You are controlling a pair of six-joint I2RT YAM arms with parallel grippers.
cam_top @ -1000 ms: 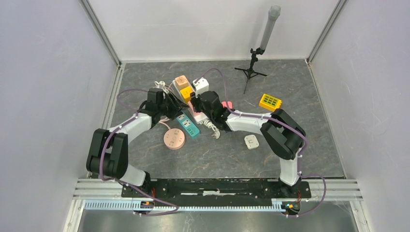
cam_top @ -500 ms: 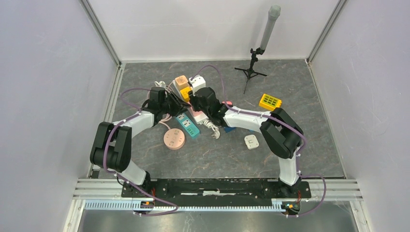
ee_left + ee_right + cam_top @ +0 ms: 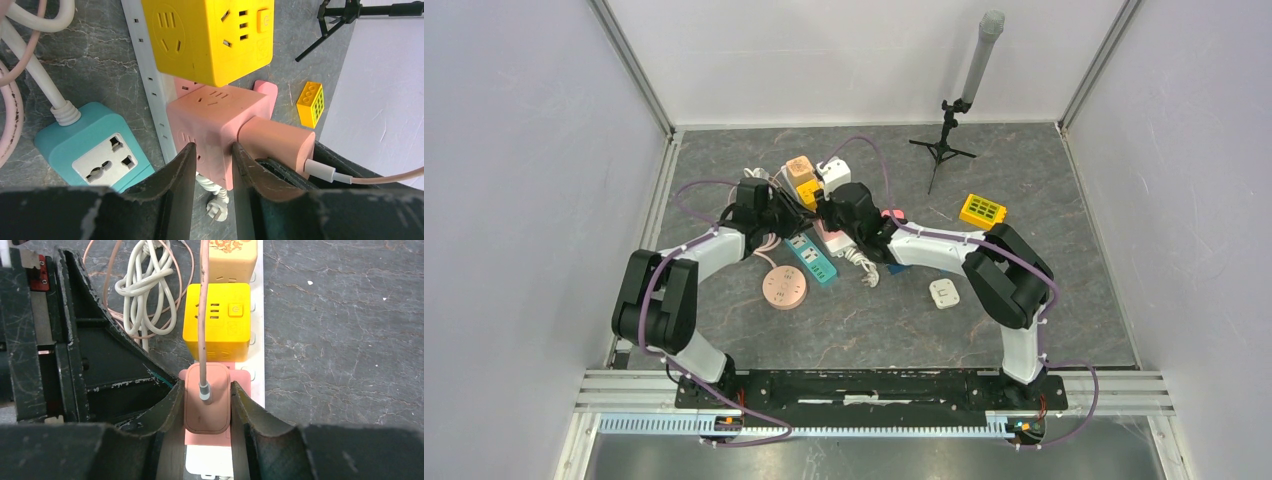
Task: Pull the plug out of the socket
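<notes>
A pink cube socket (image 3: 215, 125) sits on a white power strip (image 3: 150, 85). A pink plug (image 3: 275, 145) with a pinkish cable is pushed into its side. My left gripper (image 3: 212, 167) is closing on the cube's near corner, one finger on each side. My right gripper (image 3: 206, 407) is shut on the pink plug (image 3: 206, 400), and its cable runs up from the plug's middle. In the top view the two grippers meet head to head, left (image 3: 796, 208) and right (image 3: 824, 212), and hide the cube and plug.
A yellow cube socket (image 3: 216, 312) sits just beyond the pink one, with an orange cube (image 3: 800, 169) further along. There are also a teal strip (image 3: 812, 257), a round pink socket (image 3: 783, 288), a loose white plug (image 3: 217, 210), coiled white cable (image 3: 145, 290), a white adapter (image 3: 944, 293), a yellow block (image 3: 982, 211) and a tripod (image 3: 944, 140).
My left gripper has shifted slightly and closed in on the pink cube.
</notes>
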